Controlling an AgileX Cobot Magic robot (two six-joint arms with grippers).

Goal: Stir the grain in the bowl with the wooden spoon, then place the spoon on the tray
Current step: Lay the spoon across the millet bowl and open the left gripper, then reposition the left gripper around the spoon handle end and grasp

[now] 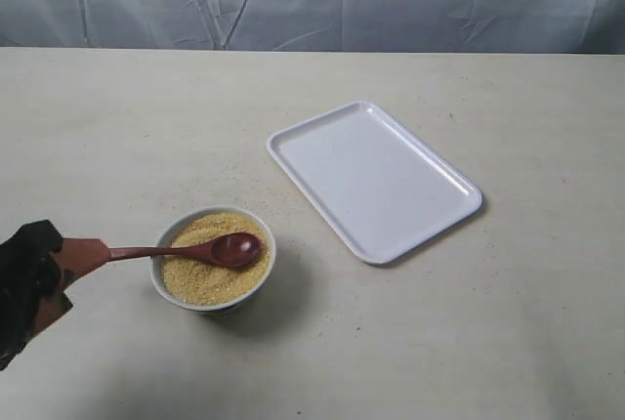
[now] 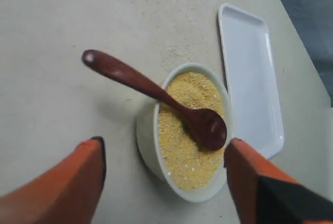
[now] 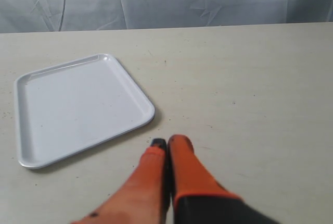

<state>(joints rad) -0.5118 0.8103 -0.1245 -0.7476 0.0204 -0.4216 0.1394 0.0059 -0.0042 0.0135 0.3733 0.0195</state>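
Grain (image 1: 200, 281), wooden spoon (image 1: 234, 249) in bowl (image 1: 215, 306)

The wooden spoon (image 2: 156, 92) has a smooth, polished finish with glossy highlights, while the grain (image 2: 182, 156) is a dry, matt, finely granular mass. The bowl (image 2: 148, 140) looks like smooth white glazed ceramic and the tray (image 1: 376, 181) like smooth white plastic with a soft sheen. The table (image 1: 488, 322) is pale, matt and faintly speckled, and the backdrop (image 1: 391, 0) is creased grey cloth
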